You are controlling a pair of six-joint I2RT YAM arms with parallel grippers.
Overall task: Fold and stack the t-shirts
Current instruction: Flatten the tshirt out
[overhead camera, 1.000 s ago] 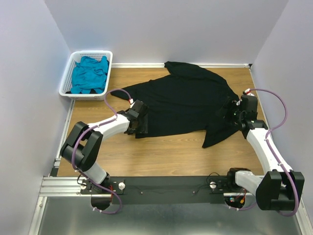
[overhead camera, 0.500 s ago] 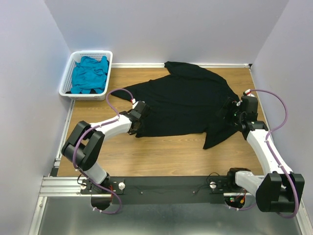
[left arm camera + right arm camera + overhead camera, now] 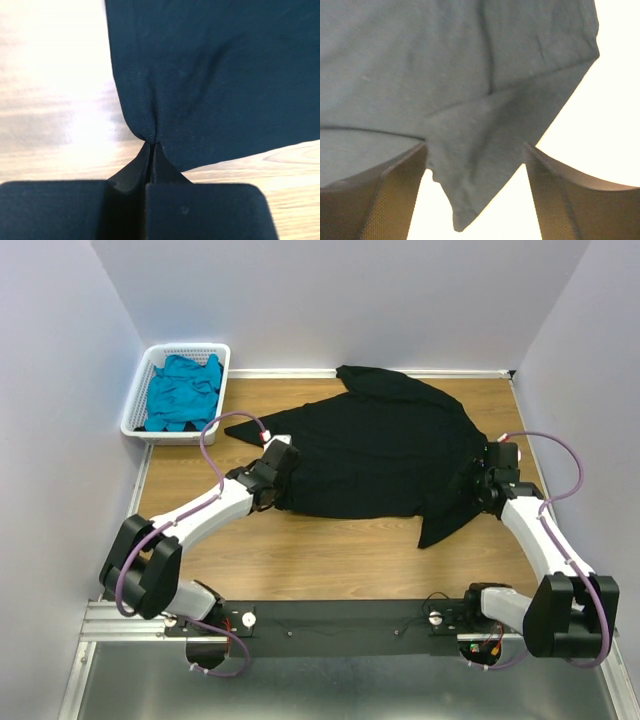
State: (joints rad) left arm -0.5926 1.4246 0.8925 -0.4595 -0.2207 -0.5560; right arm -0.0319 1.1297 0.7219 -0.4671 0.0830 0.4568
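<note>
Left arm now is raised higher over the bench than a second ago, elbow straighter. The left gripper has gone up and sits at the left hem of the black t-shirt. Wrist view: left jaws together, clamped on a small pinch of the stitched hem; the cloth puckers into the pinch.

The shirt's near-left edge has gone with it. The dark bunch that lay by the gripper a second ago is now drawn flatter, and the left sleeve shows as a clear point toward the basket.

The right gripper has shifted a little down and toward the near edge and now sits at the shirt's right edge. Wrist view: right jaws wide apart, with a loose corner flap of cloth lying between the fingers and not gripped.

Mounting rail with both bases at the near edge, then bare wood. The black t-shirt lies spread over the middle and far right of the bench, one sleeve pointing near-right, the far part reaching the back wall. Nothing lies on it but the two grippers at its edges.

Far-left corner: white basket, well apart from the black shirt, with the teal t-shirt crumpled inside, unchanged.
</note>
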